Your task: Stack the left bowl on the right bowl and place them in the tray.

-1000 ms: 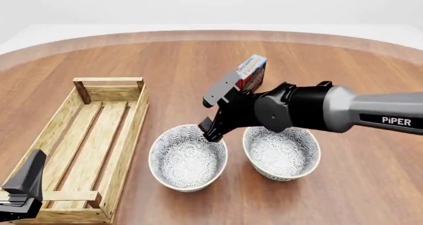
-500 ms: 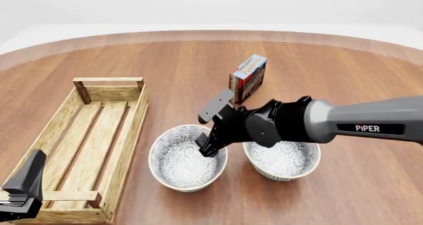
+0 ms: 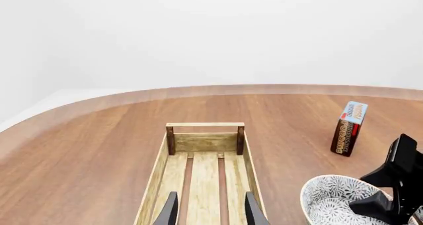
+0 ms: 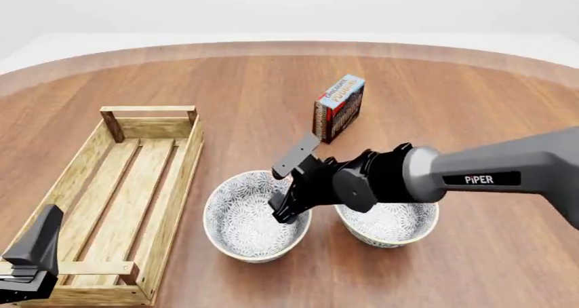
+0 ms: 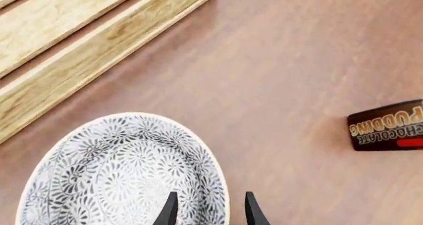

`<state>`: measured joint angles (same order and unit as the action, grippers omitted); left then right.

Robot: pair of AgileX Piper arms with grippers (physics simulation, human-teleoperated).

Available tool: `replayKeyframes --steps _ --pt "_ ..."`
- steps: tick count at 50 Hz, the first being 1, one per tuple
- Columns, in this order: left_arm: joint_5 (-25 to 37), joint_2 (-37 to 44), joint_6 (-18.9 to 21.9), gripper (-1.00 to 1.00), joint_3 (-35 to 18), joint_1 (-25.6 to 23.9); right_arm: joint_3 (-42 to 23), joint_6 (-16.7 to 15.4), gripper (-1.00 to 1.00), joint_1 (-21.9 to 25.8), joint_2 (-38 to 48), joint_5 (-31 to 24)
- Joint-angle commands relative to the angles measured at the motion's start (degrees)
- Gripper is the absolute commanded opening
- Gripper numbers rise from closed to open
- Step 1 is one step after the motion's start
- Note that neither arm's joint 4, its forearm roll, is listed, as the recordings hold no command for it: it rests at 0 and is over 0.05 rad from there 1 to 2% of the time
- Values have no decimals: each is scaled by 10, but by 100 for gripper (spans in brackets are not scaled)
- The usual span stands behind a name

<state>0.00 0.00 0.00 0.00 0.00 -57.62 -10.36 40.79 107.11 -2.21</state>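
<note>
Two patterned bowls stand side by side near the front of the table, the left bowl (image 4: pixel 243 221) and the right bowl (image 4: pixel 391 224). My right gripper (image 4: pixel 282 212) is open and low at the left bowl's right rim. In the right wrist view its fingers (image 5: pixel 170 210) straddle that rim of the left bowl (image 5: pixel 119 175), one inside and one outside. The light-wood tray (image 4: pixel 184 179) lies to the left, with nothing in it. My left gripper (image 4: pixel 43 232) hovers open over the tray's near end (image 3: pixel 205 125), holding nothing.
A small upright chocolate pudding box (image 4: pixel 340 107) stands behind the bowls and also shows in both wrist views (image 5: pixel 389 131) (image 3: pixel 348 128). The round wooden table's far edge (image 4: pixel 289 48) curves behind everything.
My right arm has come down and a little toward me, bringing its open fingers from above the bowls down onto the left bowl's right rim. The left arm has stayed still.
</note>
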Motion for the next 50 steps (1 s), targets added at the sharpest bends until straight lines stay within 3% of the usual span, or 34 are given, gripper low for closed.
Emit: replayKeyframes --steps 1,6,7,30,38,50 --pt "0 0 0 100 0 0 7 11 100 9 21 21" --pt "0 0 0 100 0 0 9 12 100 11 22 22" --pt "0 0 0 100 0 0 9 1 -100 2 22 23" --pt "0 0 0 100 0 0 -7 -32 -100 -19 -114 -45" --pt "0 0 0 100 0 0 -21 -15 -100 -13 -183 -64" --pt "0 0 0 100 0 0 -53 14 -100 -64 -292 -102"
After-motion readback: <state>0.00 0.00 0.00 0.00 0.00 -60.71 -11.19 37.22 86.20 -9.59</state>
